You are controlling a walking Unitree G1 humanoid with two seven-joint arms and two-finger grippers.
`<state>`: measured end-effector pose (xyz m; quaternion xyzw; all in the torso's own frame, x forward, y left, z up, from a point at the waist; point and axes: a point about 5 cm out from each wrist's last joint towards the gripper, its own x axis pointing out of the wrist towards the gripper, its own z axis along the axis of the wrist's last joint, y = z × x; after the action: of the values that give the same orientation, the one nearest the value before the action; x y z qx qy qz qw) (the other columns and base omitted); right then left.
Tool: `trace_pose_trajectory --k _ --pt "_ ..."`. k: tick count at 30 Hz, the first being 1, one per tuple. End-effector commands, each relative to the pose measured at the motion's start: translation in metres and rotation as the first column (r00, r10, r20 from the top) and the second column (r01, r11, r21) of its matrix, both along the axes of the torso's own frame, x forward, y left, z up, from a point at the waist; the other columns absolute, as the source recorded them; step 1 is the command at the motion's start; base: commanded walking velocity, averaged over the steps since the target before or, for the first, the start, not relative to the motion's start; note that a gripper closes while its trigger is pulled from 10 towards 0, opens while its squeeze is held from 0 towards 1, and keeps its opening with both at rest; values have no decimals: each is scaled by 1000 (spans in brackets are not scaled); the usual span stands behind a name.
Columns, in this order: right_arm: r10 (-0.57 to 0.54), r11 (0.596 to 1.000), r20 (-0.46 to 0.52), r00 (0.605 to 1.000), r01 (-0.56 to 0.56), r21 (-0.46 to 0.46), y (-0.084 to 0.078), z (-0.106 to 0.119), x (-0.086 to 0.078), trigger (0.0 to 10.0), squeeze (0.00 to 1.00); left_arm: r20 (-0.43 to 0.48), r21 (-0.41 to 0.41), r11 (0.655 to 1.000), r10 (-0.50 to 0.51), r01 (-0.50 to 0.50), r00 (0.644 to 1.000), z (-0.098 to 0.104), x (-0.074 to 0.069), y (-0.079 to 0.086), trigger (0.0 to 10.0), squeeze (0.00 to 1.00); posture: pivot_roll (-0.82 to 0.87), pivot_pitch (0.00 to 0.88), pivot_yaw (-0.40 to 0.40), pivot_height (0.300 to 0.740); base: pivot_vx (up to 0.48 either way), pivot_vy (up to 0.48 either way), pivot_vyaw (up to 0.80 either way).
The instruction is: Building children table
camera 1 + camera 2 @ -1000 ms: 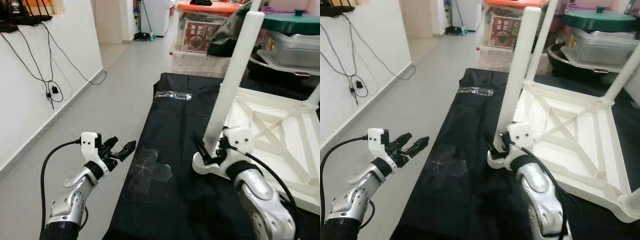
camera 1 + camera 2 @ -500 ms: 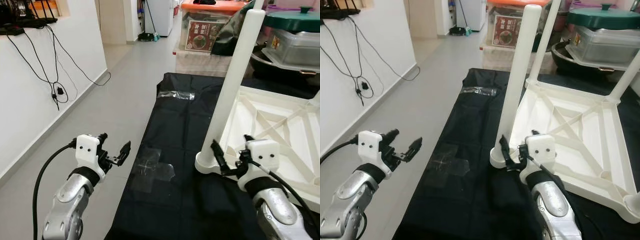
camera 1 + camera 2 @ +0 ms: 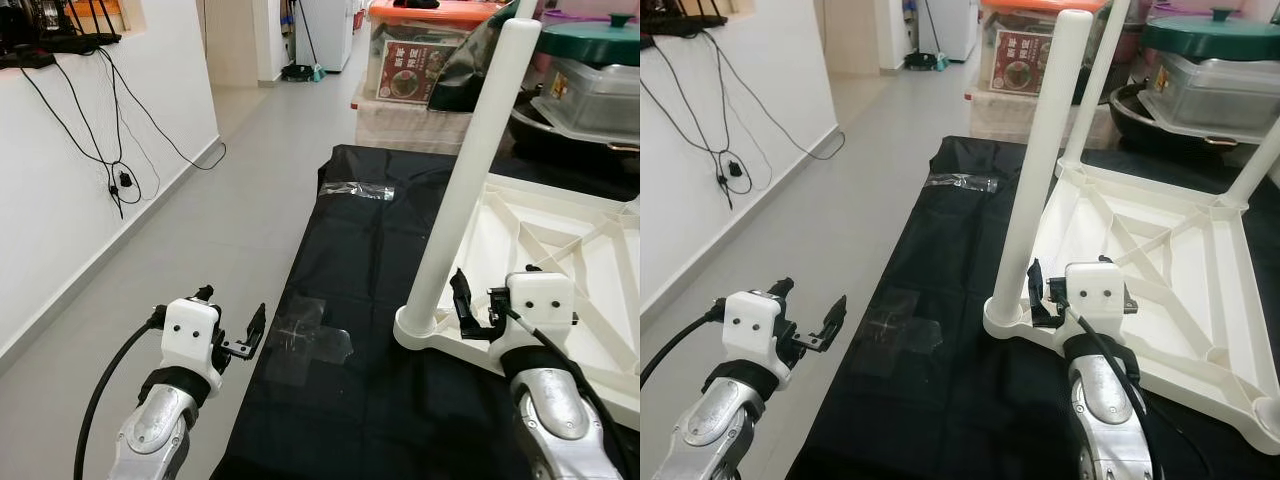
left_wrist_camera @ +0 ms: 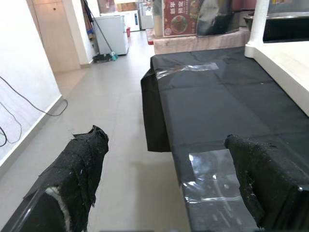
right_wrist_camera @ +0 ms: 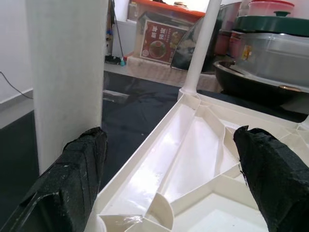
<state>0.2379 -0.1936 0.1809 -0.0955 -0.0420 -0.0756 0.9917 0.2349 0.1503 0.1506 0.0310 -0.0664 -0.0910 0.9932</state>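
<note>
The upside-down white plastic children's table [image 3: 560, 250] lies on the black cloth-covered surface [image 3: 350, 400], its ribbed underside facing up, with a tall white cylindrical leg [image 3: 470, 170] standing in the near corner socket at about one o'clock from me. My right gripper [image 3: 475, 312] hangs just beside that socket with its jaws spread wide and nothing between them; in the right wrist view the leg sits by one finger [image 5: 72, 183] and the frame rail runs between the two. My left gripper [image 3: 235, 335] hovers at about ten o'clock, off the cloth's edge over the grey tiled floor [image 3: 230, 190], released too.

To do this well, I judge I should close on the leg low down, near the socket, and press straight along its axis so it seats without tilting, perhaps steadying the frame with my left.

I cannot tell whether the leg is fully seated. The far legs are cut off at the frame edges, and patches of clear tape [image 3: 305, 340] on the cloth are hard to read.
</note>
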Motion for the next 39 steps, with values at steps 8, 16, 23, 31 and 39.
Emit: trace_pose_trajectory --k 8,16,23,31,39 --pt "85 996 48 995 -86 16 16 6 -1 10000 0 1 23 1000 -6 6 1000 3 0 -5 10000 0 -97 0 -13 740 0 -410 -400" --pt "297 954 28 955 -295 -45 34 5 -2 10000 0 2 23 1000 -17 17 1000 1 0 -10 10000 0 -97 0 -13 740 0 -480 0" --pt "431 901 4 902 -430 -56 45 5 -3 10000 0 4 3 1000 -15 15 1000 2 -1 -11 10000 0 -94 0 -18 740 0 -113 0" --pt "429 895 84 899 -410 -178 42 25 -4 10000 0 1 12 1000 -28 28 1000 -1 0 -13 10000 0 -106 0 -12 740 0 0 0" --pt "218 885 571 791 85 -457 19 119 -2 10000 0 -9 15 999 -42 42 999 -5 3 -18 10000 0 -121 0 -6 740 0 0 0"
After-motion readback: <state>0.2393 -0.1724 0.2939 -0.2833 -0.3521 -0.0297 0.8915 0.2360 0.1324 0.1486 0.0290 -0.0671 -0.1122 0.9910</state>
